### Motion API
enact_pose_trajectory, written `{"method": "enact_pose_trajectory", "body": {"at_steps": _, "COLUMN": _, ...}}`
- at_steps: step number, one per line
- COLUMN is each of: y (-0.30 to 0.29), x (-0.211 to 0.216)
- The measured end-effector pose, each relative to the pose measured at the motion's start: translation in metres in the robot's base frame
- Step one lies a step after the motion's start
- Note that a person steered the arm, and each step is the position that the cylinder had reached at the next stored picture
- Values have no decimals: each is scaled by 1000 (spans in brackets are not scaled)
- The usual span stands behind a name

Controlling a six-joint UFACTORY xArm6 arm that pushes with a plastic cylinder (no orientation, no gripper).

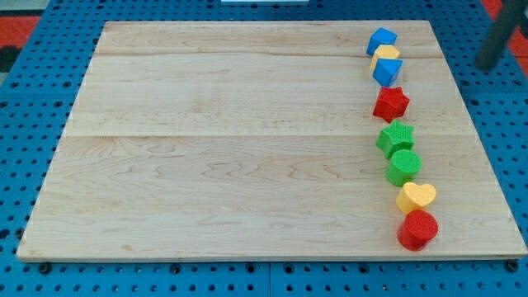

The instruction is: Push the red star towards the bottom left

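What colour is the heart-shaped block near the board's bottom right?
Yellow: the heart block, seen in the camera view.

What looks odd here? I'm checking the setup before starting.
Nothing damaged. All blocks crowd one column along the board's right side, the red star among them. My tip sits off the board, top right.

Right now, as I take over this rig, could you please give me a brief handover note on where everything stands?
My tip is off the board, past its right edge near the view's top right, clear of all blocks.
The red star sits in the column along the board's right side, below a blue block and above the green star.
Done: nothing evident; the star is far right.
Left: get behind it and push toward the bottom left.
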State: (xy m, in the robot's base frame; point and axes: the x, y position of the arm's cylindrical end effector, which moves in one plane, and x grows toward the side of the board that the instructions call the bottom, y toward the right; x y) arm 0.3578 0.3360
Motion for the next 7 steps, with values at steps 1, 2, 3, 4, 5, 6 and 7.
{"method": "enact_pose_trajectory", "body": {"at_steps": 1, "y": -39, "x": 62}}
{"method": "enact_pose_trajectory", "body": {"at_steps": 2, "y": -54, "x": 45}}
{"method": "enact_pose_trajectory", "body": {"at_steps": 3, "y": -79, "x": 38}}
{"method": "enact_pose_trajectory", "body": {"at_steps": 4, "y": -168, "x": 21}}
{"method": "enact_pose_trajectory", "body": {"at_steps": 5, "y": -251, "x": 13}}
{"method": "enact_pose_trajectory", "body": {"at_steps": 6, "y": -228, "x": 27}}
{"method": "enact_pose_trajectory", "body": {"at_steps": 7, "y": -206, "x": 44}}
